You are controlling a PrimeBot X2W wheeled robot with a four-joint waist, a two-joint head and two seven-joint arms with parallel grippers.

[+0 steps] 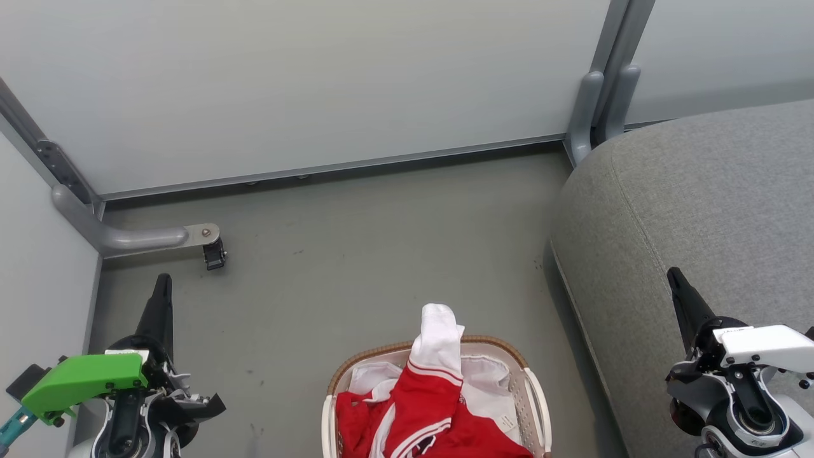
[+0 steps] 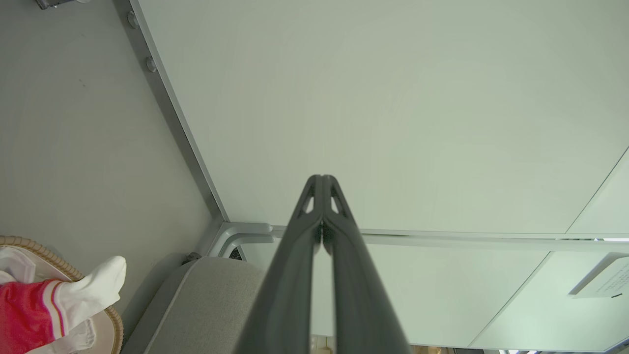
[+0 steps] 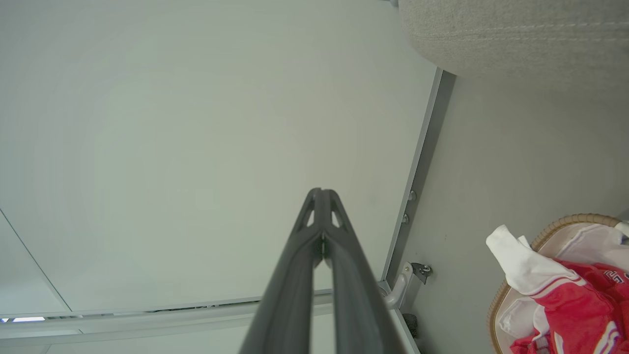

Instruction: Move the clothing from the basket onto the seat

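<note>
Red clothing with white trim [image 1: 423,410] fills the white basket with a brown woven rim [image 1: 375,355] at the bottom centre of the head view; a white sleeve end hangs over the far rim. The grey seat [image 1: 693,210] spreads to the right of the basket. My left gripper [image 1: 163,280] stands shut at lower left, well left of the basket, nothing in it. My right gripper [image 1: 672,275] stands shut at lower right, over the seat's front edge. The left wrist view shows shut fingers [image 2: 322,179], clothing [image 2: 29,309] and seat [image 2: 206,305]. In the right wrist view: shut fingers [image 3: 320,192], clothing [image 3: 570,305], seat [image 3: 516,34].
Pale partition panels wall the back and left, with grey metal feet [image 1: 127,236] and a dark caster [image 1: 215,256] on the floor at left. A grey post [image 1: 598,108] stands by the seat's far corner. Grey floor [image 1: 381,242] lies between the panels and the basket.
</note>
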